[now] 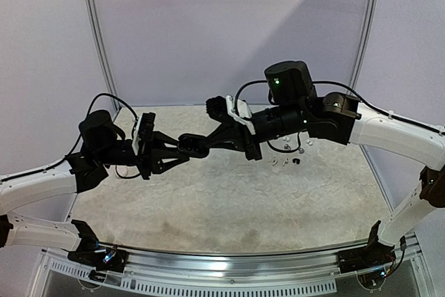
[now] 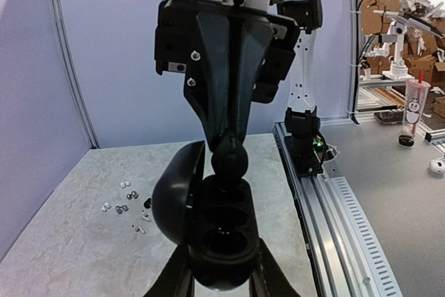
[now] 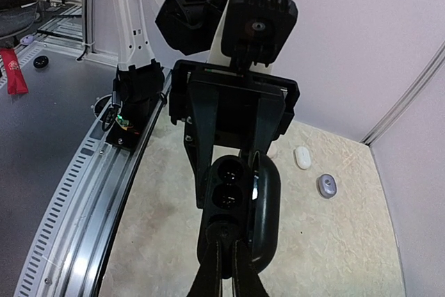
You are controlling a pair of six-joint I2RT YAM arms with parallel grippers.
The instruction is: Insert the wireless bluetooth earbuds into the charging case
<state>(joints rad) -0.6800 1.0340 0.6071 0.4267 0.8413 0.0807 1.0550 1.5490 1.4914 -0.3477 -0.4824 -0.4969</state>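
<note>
- black charging case (image 2: 222, 238) sits right up at the lens, lid flipped open to the side, both wells showing
- left gripper (image 1: 182, 148) is clamped on the case, holding it up off the table
- right gripper (image 2: 229, 145) has its jaws closed, tips right at one well; there's a round black blob there, can't tell if it's a bud
- earbuds (image 2: 126, 206) lie scattered loose on the table, well apart from the case
- both arms reach sideways and meet mid-air over the middle
- speckled beige table (image 1: 229, 206), lilac walls (image 1: 208, 33), plus a white pod (image 3: 301, 158) and a grey pod (image 3: 327, 186) near the back
</note>
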